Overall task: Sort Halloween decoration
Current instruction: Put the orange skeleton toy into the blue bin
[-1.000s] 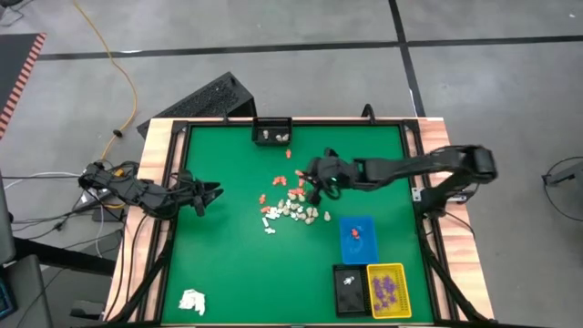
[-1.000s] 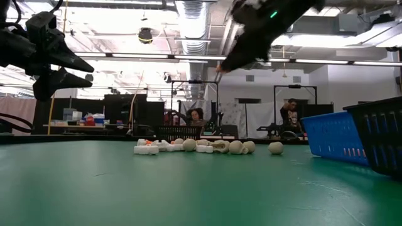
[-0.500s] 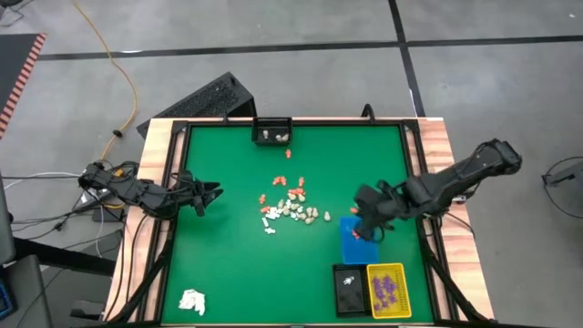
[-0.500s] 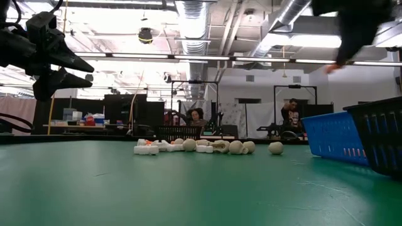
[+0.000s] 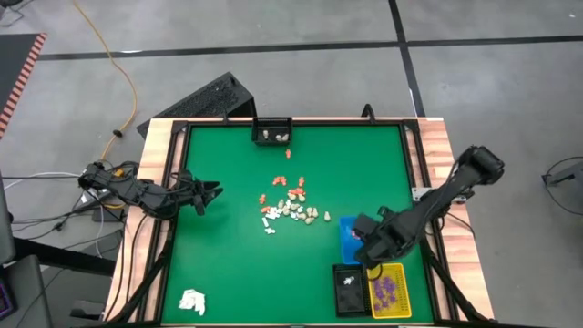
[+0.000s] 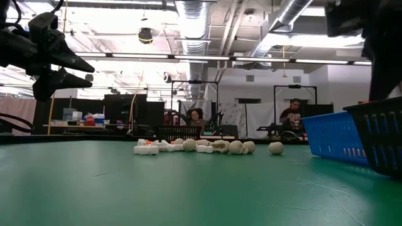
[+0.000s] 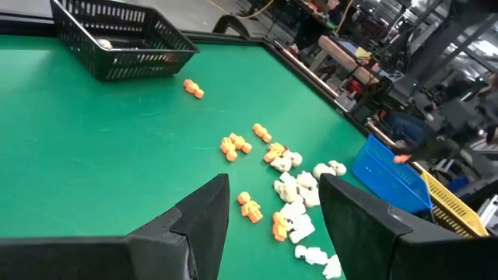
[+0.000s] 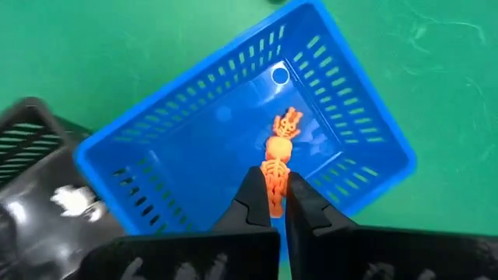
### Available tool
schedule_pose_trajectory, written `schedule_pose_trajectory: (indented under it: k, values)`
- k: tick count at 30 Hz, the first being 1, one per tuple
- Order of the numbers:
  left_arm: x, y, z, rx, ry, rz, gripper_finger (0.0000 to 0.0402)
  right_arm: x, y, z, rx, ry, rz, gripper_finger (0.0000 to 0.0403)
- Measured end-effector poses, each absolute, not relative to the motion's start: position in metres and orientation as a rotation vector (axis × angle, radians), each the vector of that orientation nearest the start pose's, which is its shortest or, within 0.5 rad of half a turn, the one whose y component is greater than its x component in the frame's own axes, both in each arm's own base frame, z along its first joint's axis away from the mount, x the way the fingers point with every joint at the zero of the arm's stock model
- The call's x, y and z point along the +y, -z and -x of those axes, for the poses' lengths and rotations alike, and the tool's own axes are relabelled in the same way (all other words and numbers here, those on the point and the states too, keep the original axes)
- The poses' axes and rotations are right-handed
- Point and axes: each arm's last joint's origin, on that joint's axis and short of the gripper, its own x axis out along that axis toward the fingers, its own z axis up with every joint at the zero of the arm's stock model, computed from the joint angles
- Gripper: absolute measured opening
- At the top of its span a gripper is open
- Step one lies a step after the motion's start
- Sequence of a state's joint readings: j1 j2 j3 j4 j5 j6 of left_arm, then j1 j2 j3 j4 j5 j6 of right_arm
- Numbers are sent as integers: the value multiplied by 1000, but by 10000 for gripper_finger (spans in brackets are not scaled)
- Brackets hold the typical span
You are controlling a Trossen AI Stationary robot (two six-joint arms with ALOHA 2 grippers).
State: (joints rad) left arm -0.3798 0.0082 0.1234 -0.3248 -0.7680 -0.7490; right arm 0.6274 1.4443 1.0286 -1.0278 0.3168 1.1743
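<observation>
Right gripper, clenched on an orange skeleton figurine, above blue basket holding another orange piece. Beside it: black tray with a white piece; yellow tray with purple pieces. Mid green table: scattered orange and cream figurines. Far edge: black basket. Left gripper released, at the table's left edge. Beyond: seated people.

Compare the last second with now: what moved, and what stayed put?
The right end effector, shut on an orange skeleton figurine, swung from above the loose pile to over the blue basket, without letting go. The left end effector, open, and all baskets and pieces stayed as they were.
</observation>
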Motion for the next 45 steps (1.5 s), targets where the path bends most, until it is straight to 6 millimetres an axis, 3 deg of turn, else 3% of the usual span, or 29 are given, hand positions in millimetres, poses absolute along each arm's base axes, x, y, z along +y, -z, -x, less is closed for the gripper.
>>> schedule_pose_trajectory:
  k: [6,10,19,30,37,40,45]
  values:
    - [-11,-175,-81,22,-434,623,189,141,-209,-220,1229,487,-294,11]
    - [-11,-175,-81,23,-435,623,189,137,-207,-225,1238,461,-304,11]
    - [-11,-175,-81,25,-432,620,189,132,-198,-225,1274,377,-342,16]
    - [-11,-175,-81,25,-431,621,189,132,-196,-227,1279,355,-356,120]
    - [-11,-175,-81,26,-431,620,189,131,-196,-227,1281,345,-344,143]
    - [-11,-175,-81,26,-431,620,189,129,-202,-230,1264,317,-335,142]
    - [-11,-175,-81,26,-430,620,189,120,-238,-241,1162,207,-309,141]
